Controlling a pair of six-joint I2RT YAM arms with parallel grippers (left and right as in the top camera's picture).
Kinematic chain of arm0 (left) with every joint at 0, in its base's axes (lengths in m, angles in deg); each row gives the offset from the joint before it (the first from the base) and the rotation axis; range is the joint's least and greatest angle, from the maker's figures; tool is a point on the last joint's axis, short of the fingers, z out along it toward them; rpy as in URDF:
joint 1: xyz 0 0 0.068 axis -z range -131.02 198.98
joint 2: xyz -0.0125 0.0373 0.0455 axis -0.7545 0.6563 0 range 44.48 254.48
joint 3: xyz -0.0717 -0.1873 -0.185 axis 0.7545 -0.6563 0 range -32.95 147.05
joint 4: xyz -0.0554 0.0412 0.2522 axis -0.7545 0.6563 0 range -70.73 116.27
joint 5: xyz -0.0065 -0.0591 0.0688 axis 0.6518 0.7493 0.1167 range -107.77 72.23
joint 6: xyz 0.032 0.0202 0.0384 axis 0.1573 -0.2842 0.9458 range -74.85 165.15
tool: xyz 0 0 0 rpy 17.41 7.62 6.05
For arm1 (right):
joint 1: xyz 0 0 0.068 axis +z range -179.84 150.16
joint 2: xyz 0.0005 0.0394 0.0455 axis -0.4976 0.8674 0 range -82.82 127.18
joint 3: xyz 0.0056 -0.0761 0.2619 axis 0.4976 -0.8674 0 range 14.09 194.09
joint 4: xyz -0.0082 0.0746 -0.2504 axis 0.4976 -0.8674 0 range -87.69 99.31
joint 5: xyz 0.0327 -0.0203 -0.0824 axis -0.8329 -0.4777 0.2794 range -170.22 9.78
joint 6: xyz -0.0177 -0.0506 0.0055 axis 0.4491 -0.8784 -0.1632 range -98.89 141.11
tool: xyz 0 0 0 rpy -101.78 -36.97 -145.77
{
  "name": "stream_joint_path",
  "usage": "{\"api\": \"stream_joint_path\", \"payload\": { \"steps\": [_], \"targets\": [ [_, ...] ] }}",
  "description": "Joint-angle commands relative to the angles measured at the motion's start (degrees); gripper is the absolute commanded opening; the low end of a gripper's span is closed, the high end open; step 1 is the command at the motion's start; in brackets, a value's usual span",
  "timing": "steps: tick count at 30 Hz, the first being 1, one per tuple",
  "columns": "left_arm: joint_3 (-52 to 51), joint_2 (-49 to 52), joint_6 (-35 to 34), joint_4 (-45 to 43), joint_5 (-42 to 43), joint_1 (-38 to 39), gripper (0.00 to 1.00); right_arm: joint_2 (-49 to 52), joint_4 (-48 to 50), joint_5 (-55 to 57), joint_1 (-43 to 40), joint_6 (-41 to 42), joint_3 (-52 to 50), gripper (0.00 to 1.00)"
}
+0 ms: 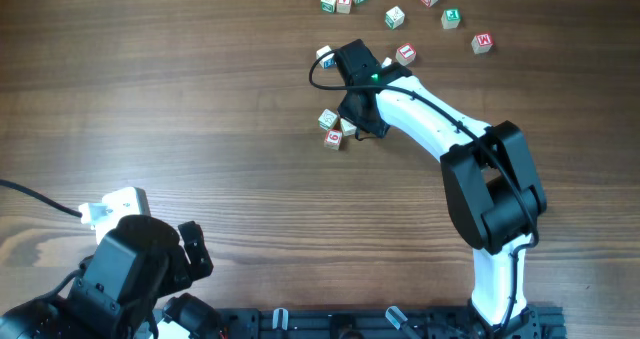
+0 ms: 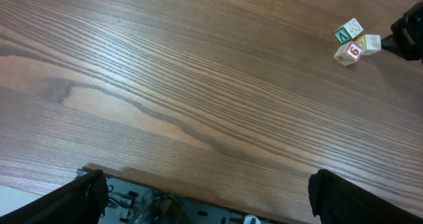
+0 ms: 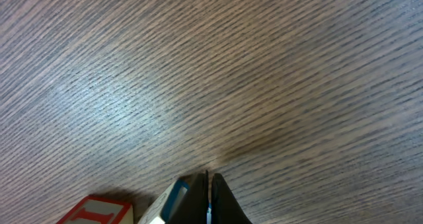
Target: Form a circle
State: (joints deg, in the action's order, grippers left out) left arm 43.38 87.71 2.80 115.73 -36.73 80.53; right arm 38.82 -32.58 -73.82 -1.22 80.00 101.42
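Three letter cubes (image 1: 333,129) sit clumped near the middle of the table (image 1: 150,79). The right gripper (image 1: 372,129), jaws closed and apparently empty, stands just beside them. The left gripper (image 2: 218,201), jaws wide open, is near the table's near-left corner.

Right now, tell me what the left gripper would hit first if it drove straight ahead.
Probably just the bare table; the open left gripper aims at plain wood. The cube clump sits well right of that line in its wrist view.
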Motion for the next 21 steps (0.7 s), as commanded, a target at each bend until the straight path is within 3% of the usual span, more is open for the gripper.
{"api": "stream_joint_path", "payload": {
  "steps": [1, 21],
  "targets": [
    [-0.1, -0.1, -0.7, 0.0, 0.1, -0.3, 1.00, 0.8, -0.2, -0.5, 0.3, 1.3, -0.7, 0.05],
    [-0.1, -0.1, -0.7, 0.0, 0.1, -0.3, 1.00, 0.8, 0.3, -1.9, 0.3, 1.2, -0.7, 0.05]
  ]
}}
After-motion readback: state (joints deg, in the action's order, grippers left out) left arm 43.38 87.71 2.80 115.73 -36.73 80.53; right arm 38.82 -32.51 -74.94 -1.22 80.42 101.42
